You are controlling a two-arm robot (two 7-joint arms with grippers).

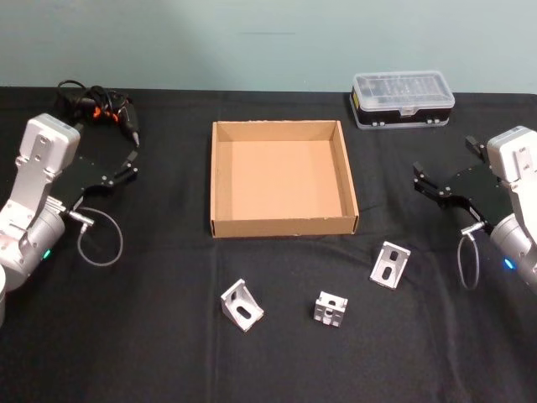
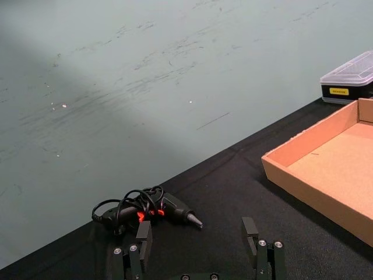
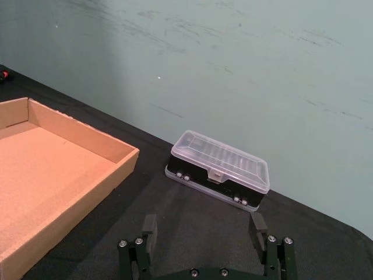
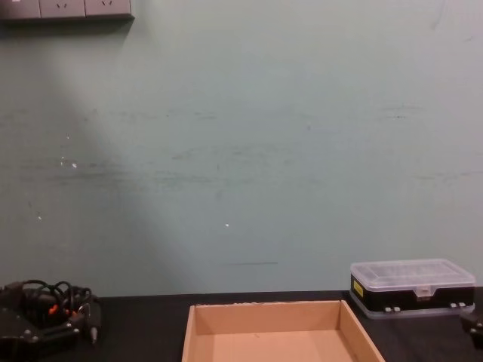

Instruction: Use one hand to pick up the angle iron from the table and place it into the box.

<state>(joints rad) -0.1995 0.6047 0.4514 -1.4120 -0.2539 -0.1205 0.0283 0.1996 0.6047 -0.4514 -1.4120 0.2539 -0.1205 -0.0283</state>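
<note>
Black matte counter (image 1: 168, 353) seen from above, with a pale green wall behind it.

Box (image 1: 284, 226): shallow tan cardboard tray, open at the top and with nothing inside, standing at the middle of the counter.

Left arm (image 1: 38, 168) and right arm (image 1: 516, 168): boxy silver-grey links at the two side edges of the counter, one on each side of the box and well apart from it. The left claw (image 2: 197, 233) is spread, its fingers held above bare cloth and closing on nothing. The right claw (image 3: 204, 227) is likewise spread and grips nothing.

Plastic case (image 1: 403, 98): black body with a clear lid, lid down, at the far edge of the counter beyond the box's far right corner.

Hot glue gun: black with orange marks and a coiled cable, lying at the far left of the counter, just beyond the left claw.

Angle irons: three small silver brackets lying on the counter in front of the box, outside it and apart from each other. The left angle iron (image 1: 242, 304) and the middle angle iron (image 1: 331, 308) lie nearest the robot; the right angle iron (image 1: 390, 264) lies near the box's front right corner. Neither claw touches any of them.
</note>
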